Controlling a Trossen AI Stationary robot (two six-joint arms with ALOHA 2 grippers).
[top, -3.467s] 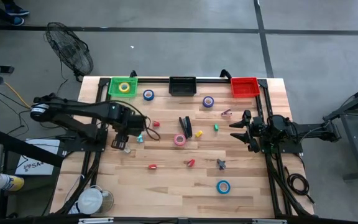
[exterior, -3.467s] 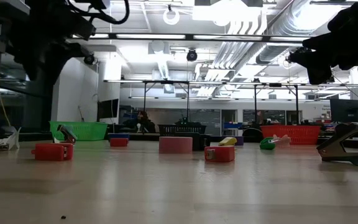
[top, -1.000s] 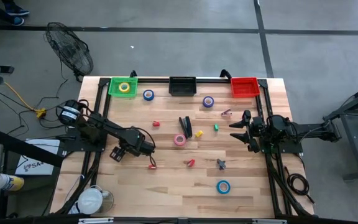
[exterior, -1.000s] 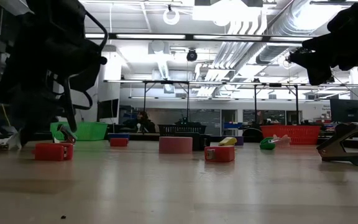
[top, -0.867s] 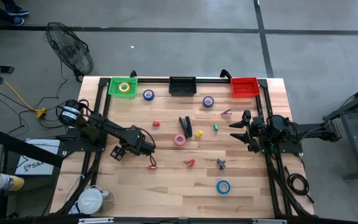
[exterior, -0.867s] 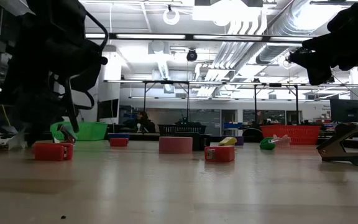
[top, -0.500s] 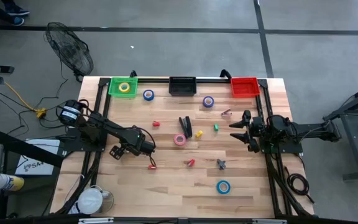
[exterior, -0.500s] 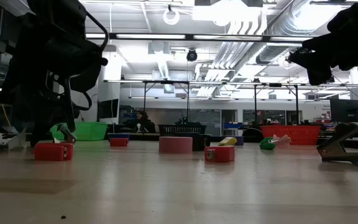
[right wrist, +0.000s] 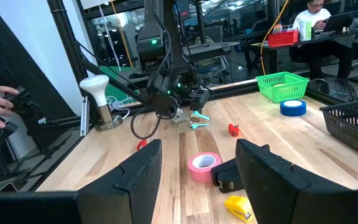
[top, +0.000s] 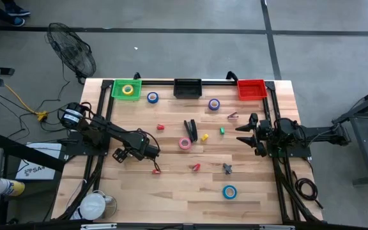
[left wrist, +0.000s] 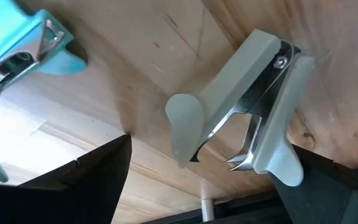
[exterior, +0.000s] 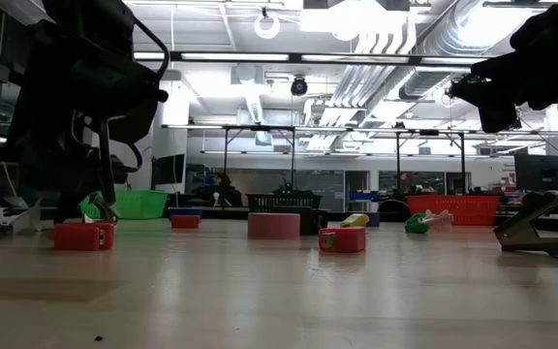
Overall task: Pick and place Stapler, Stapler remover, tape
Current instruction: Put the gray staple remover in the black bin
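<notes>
A grey staple remover (left wrist: 247, 106) lies on its side on the wood, near the table's left side (top: 117, 154). My left gripper (left wrist: 210, 146) hangs over it, open, one finger on either side. A teal staple remover (left wrist: 17, 46) lies close by. The black stapler (top: 190, 130) and the pink tape (top: 184, 144) lie mid-table. The blue tape (top: 153, 98) and purple tape (top: 214, 104) lie near the far edge, the teal tape (top: 229, 191) near the near edge. The yellow tape (top: 128, 90) sits in the green bin. My right gripper (top: 243, 134) waits open at the right. My left gripper straddles the grey staple remover from above with open fingers. One wing of the remover (left wrist: 281, 171) shows right against one finger (left wrist: 328, 193); whether they touch I cannot tell.
Green (top: 116, 89), black (top: 187, 87) and red (top: 251, 89) bins line the far edge. Small red (top: 156, 170), yellow (top: 204, 137) and green (top: 222, 131) staplers and a dark (top: 227, 168) staple remover are scattered mid-table. A white lamp-like object (top: 94, 206) stands at the near left corner.
My left gripper has crept a little over the grey staple remover, down toward the table. The remover stays where it lay. Before that the left arm swung round; it now reaches toward the table's left. My right arm has kept still.
</notes>
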